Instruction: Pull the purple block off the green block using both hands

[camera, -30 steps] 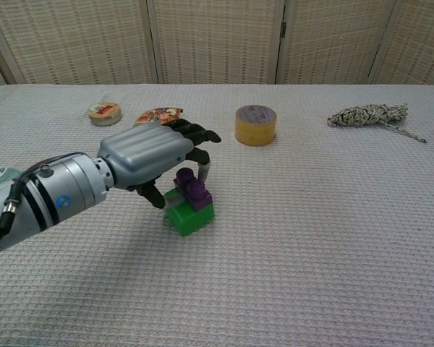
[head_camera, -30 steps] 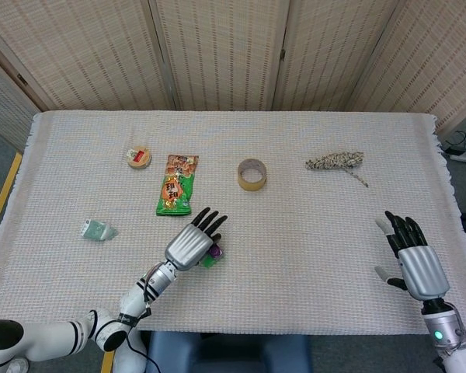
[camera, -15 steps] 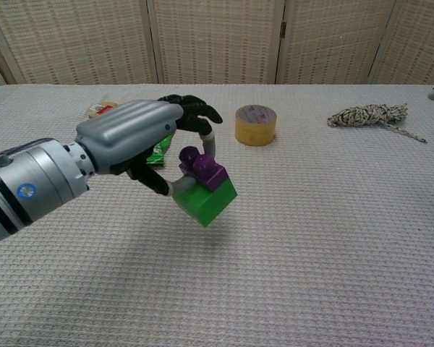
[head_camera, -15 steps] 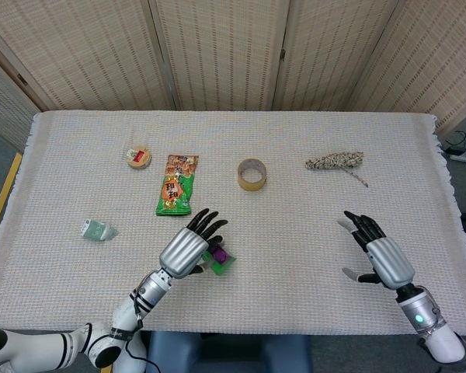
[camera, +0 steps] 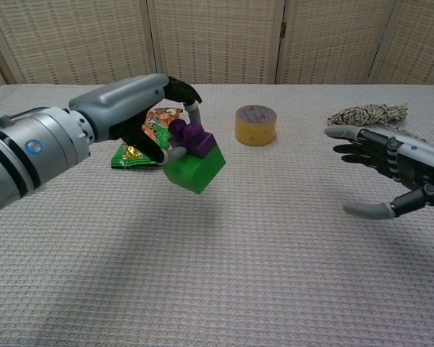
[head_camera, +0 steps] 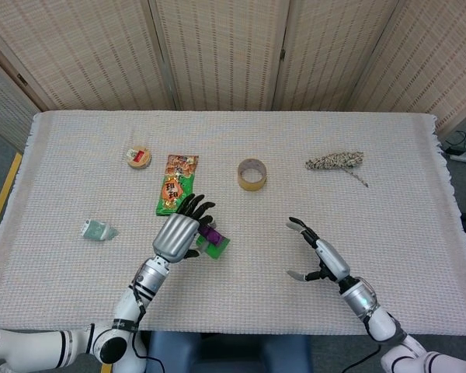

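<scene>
Chest view | green block [camera: 194, 170] with purple block [camera: 192, 136] on top gripped by left hand [camera: 141, 108], held above table [camera: 275, 275] | right hand [camera: 387, 170] spread, empty, well apart | risk: tilted stack may be knocked loose if purple is pinched off-centre

The left hand [camera: 134, 108] is raised above the bench at the left of the scene, its silver back turned upward and its forearm running in from the near left. Its dark fingers [camera: 182, 88] curl down around the stacked green block [camera: 195, 170] and purple block [camera: 190, 137], holding the pair tilted in the air. The right hand [camera: 390, 170] reaches in from the right, palm facing left toward the other hand, fingers spread and thumb apart below them, holding nothing. Its slim forearm runs back to the near right edge in the head view.
</scene>
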You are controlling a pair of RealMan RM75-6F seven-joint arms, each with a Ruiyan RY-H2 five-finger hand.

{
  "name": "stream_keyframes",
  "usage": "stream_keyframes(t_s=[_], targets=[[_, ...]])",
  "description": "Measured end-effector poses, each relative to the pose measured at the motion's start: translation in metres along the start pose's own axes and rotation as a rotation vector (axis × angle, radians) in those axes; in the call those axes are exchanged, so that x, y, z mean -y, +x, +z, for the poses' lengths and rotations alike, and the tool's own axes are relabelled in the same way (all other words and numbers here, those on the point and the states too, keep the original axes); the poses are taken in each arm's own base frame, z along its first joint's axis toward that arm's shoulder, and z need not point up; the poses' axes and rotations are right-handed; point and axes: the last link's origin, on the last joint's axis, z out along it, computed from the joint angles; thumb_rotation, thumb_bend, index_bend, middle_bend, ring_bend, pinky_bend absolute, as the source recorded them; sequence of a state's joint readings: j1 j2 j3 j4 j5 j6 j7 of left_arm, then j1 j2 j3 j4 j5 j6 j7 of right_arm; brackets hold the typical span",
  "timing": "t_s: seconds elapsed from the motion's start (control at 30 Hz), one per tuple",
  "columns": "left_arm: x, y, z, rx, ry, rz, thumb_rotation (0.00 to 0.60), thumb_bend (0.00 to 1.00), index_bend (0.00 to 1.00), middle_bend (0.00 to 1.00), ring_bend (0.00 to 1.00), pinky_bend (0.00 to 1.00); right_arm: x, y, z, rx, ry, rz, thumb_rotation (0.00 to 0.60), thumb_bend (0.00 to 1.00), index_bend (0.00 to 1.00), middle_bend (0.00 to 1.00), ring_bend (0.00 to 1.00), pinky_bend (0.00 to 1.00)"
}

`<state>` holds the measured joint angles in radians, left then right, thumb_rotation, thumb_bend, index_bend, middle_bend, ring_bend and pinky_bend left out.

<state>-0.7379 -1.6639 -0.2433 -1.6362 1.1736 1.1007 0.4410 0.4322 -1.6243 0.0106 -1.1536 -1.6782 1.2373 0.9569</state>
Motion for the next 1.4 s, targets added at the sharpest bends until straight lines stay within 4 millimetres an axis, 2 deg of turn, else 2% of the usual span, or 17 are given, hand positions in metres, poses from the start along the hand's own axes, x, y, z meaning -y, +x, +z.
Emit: stream_keyframes(t_s=[0.3,0.57,0.73,1.0,1.2,1.4], targets=[[-0.007,0.012,0.008,0.027,0.091,-0.08,0.6,0.43,0.75,0.21,0.0,0.0,0.005,-0.028,0.031,-0.053,0.08,0.133,0.6,0.27,0.0,0.0,0.0,0.0],[-0.012,0.02,0.018,0.01,0.122,-0.107,0.6,0.44,0.75,0.21,0.01,0.0,0.002,-0.056,0.041,-0.044,0.076,0.21,0.6,0.27,0.0,0.0,0.0,0.0],[-0.015,0.02,0.021,0.015,0.133,-0.127,0.6,0.44,0.75,0.22,0.01,0.0,0.008,-0.072,0.054,-0.034,0.086,0.264,0.6,0.27,0.0,0.0,0.0,0.0],[-0.02,0.018,0.022,0.013,0.129,-0.143,0.6,0.44,0.75,0.22,0.01,0.0,0.016,-0.089,0.065,-0.033,0.092,0.325,0.6,0.27,0.0,0.0,0.0,0.0],[-0.024,0.019,0.025,-0.011,0.131,-0.156,0.6,0.45,0.75,0.22,0.01,0.0,0.026,-0.092,0.081,-0.035,0.102,0.358,0.6,0.27,0.0,0.0,0.0,0.0],[-0.028,0.017,0.027,-0.013,0.139,-0.19,0.6,0.46,0.75,0.23,0.02,0.0,0.025,-0.097,0.084,-0.044,0.096,0.396,0.6,0.27,0.02,0.0,0.0,0.0]])
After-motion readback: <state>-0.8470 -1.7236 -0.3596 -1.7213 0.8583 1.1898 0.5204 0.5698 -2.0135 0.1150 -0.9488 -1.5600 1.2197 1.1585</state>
